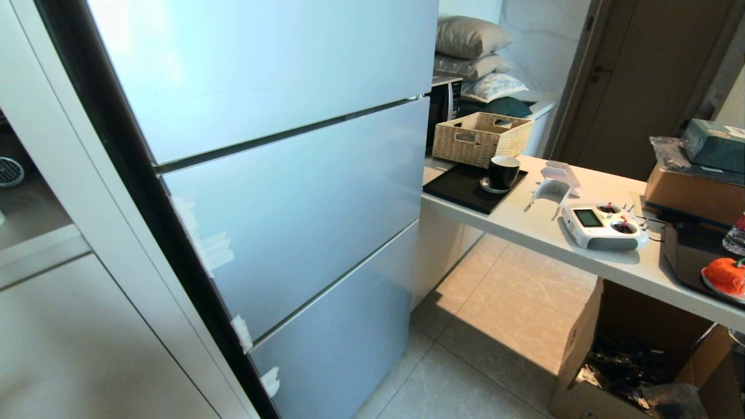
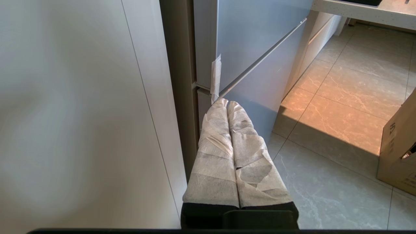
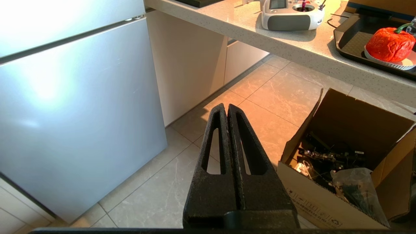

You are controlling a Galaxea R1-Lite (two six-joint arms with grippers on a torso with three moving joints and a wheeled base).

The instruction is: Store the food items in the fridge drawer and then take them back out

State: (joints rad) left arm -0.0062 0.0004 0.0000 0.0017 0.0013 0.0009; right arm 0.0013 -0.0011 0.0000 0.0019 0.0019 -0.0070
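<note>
Food items for storing showed only in part: one orange-red toy pepper [image 3: 390, 44] with a green stem sat on a small white plate [image 3: 403, 64] in a dark tray [image 3: 347, 39] on the pale countertop [image 1: 541, 227], well to the right of the fridge [image 1: 279, 221]. A second, deeper red item could not be found in any view. Every front of the pale blue-grey fridge was closed, so the fridge drawer itself was hidden behind them. As a judgement, the task had not begun: nothing was stored, no front was pulled out, and opening, loading, emptying and closing all remained.

Neither arm appeared in the head view. The left gripper [image 2: 227, 103], its fingers [image 2: 213, 156] wrapped in pale tape, pointed at the seam between two lower fridge fronts near a strip of white tape [image 2: 215, 78] stuck at the fridge's left edge; its claw was pressed together and held nothing. The right gripper [image 3: 227, 106], black, hung over the tiled floor [image 3: 260, 97] to the right of the fridge, its claw also together and empty.

On the countertop right of the fridge stood a woven basket [image 1: 480, 138], a black cup [image 1: 503, 172] on a saucer, and a white radio controller [image 1: 602, 226]. Under the countertop an open cardboard box [image 3: 341, 182] held dark cables; small printing ran along its front, too small to read. No other brand or label could be read
</note>
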